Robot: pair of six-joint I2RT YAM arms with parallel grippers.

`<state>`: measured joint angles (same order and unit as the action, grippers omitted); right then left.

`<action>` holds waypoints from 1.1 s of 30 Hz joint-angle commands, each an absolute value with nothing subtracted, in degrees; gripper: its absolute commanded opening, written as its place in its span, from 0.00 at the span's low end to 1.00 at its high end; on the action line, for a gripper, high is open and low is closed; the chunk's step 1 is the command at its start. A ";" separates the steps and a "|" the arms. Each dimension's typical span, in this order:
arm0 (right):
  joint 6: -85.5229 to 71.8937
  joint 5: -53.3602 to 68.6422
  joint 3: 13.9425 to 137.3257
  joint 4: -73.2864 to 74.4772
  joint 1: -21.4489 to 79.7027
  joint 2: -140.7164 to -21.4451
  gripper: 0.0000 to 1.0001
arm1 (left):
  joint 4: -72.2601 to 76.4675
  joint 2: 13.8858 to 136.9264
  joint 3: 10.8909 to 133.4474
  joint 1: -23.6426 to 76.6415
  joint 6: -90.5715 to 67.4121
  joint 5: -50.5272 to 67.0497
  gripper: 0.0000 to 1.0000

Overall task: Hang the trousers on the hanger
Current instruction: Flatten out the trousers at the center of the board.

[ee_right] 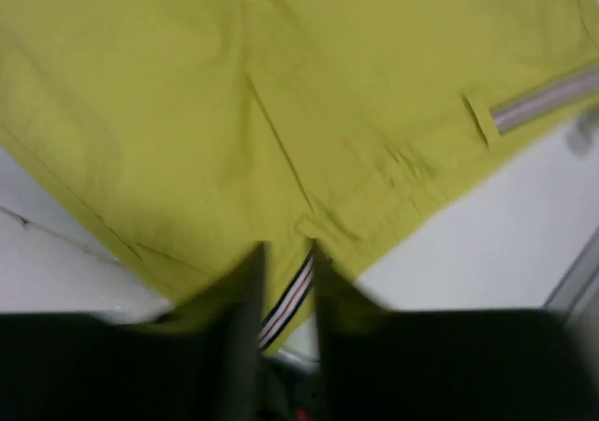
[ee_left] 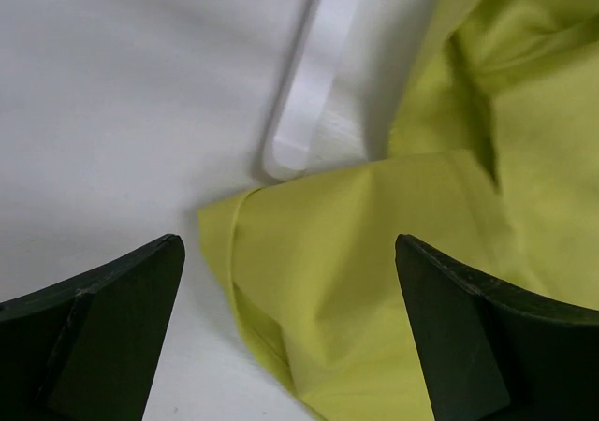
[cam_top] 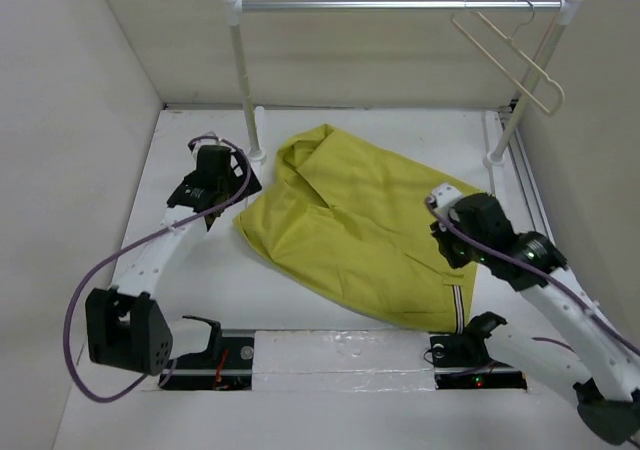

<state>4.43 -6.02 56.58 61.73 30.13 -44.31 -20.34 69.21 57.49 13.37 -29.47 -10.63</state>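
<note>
The mustard-yellow trousers (cam_top: pixel 350 220) lie crumpled flat in the middle of the table, with a striped tab (cam_top: pixel 457 308) at the near right edge. The cream-white hanger (cam_top: pixel 510 45) hangs by its hook from the right end of the rail. My left gripper (cam_top: pixel 232 185) is open and empty, high above the table by the trousers' left corner (ee_left: pixel 374 281). That corner lies below its spread fingers (ee_left: pixel 288 243). My right gripper (cam_top: pixel 440 210) hovers over the trousers' right side (ee_right: pixel 281 112). Its blurred fingers (ee_right: pixel 287 253) stand nearly together, and the striped tab (ee_right: pixel 285 309) shows through the narrow gap.
A metal rail (cam_top: pixel 400 6) on white posts (cam_top: pixel 243 80) spans the back. The left post's foot (ee_left: pixel 309 94) lies just beyond the left gripper. The right post (cam_top: pixel 515 100) stands behind the right arm. White walls enclose the table on both sides.
</note>
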 commanded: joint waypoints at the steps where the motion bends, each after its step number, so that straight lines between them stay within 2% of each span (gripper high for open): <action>1: 7.04 1.85 53.79 40.84 37.16 -52.61 0.03 | -16.11 70.57 54.24 8.45 -32.25 -5.92 0.93; 2: 6.68 1.15 54.05 38.00 39.00 -54.65 0.00 | -14.87 71.88 53.10 7.31 -32.17 -4.15 0.98; 4: 7.56 1.67 54.31 28.62 43.23 -61.65 0.00 | -13.72 74.60 53.35 6.68 -31.04 -2.12 0.98; 5: 7.65 3.06 55.36 26.74 43.94 -64.48 0.05 | -12.84 77.06 53.78 6.68 -29.63 -0.80 0.98; 6: 8.60 3.95 56.42 25.59 44.73 -67.21 0.15 | -12.05 78.21 53.79 6.68 -28.92 2.17 0.99; 7: 8.87 4.39 57.12 23.84 45.26 -69.93 0.39 | -13.09 80.48 54.31 7.46 -28.66 2.20 0.99; 8: 9.66 6.66 57.48 22.69 45.87 -75.27 0.46 | -13.97 81.29 54.32 7.47 -29.17 2.28 0.92; 10: 9.84 7.82 58.80 19.97 49.02 -79.70 0.54 | -14.06 81.30 52.22 7.47 -30.14 3.60 0.72; 11: 9.76 6.69 58.97 19.43 50.26 -82.85 0.54 | -13.19 80.69 48.38 7.47 -31.89 4.21 0.56; 13: 8.79 5.80 58.01 16.20 52.63 -85.59 0.55 | -11.18 78.33 44.05 6.60 -34.18 5.88 0.39; 14: 7.74 7.98 56.53 12.95 53.17 -87.78 0.55 | -10.47 77.27 38.90 6.59 -36.19 6.32 0.10; 15: 7.21 8.00 56.51 12.92 53.17 -88.85 0.55 | -10.46 77.26 38.85 6.59 -37.17 6.59 0.10; 16: 6.16 8.61 55.21 11.18 54.74 -90.34 0.55 | -11.33 76.12 37.02 6.59 -39.09 7.55 0.00; 21: 3.26 6.86 49.93 11.51 59.41 -89.22 0.51 | -18.44 64.37 33.75 6.59 -42.36 7.83 0.00; 25: 0.18 7.56 41.33 14.40 62.05 -81.85 0.51 | -29.94 46.28 35.32 10.90 -48.41 3.60 0.00; 29: -4.13 7.91 34.03 21.17 62.67 -75.44 0.51 | -39.71 43.50 42.59 12.13 -45.81 0.97 0.00; 30: -4.57 8.00 32.45 22.66 63.19 -73.84 0.52 | -40.77 43.51 44.80 12.13 -44.57 -3.04 0.05; 31: -4.66 8.17 32.08 25.02 63.19 -72.35 0.52 | -41.22 43.85 47.00 13.78 -43.69 -5.34 0.17; 32: -4.92 7.56 32.08 26.09 63.19 -69.72 0.53 | -39.65 44.38 50.24 13.80 -40.81 -7.19 0.48; 33: -4.66 7.47 33.04 26.97 63.19 -69.09 0.54 | -37.90 45.60 51.67 13.80 -39.30 -8.77 0.60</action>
